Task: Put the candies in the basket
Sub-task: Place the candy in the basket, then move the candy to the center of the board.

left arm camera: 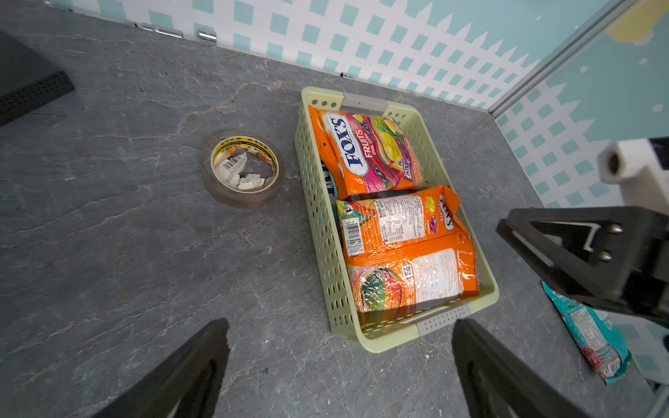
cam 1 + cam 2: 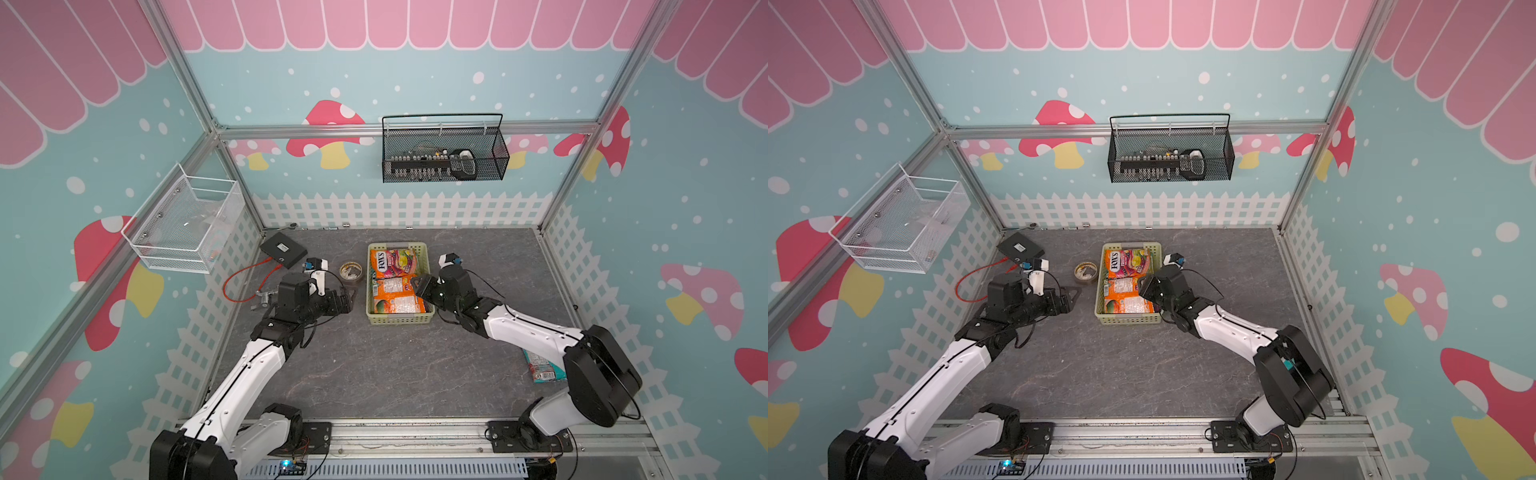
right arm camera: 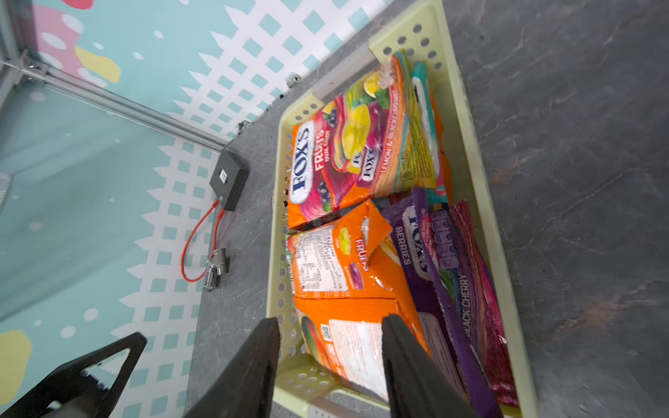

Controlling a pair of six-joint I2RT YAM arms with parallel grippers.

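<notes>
Candies: one teal bag (image 2: pixel 540 368) lies alone on the table at near right, partly hidden by the right arm. Farther in, we see the right gripper (image 3: pixel 331 322) half spread over the basket's (image 2: pixel 399 319) near end, gripping nothing; the left gripper (image 1: pixel 340 325) gapes wide, empty. Inside we count three orange bags (image 1: pixel 380 155), plus purple, dark red and teal ones. One tape roll (image 2: pixel 350 271) sits just left of the basket

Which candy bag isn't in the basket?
The teal bag, lying on the table beside the right arm; the others sit inside the basket.
</notes>
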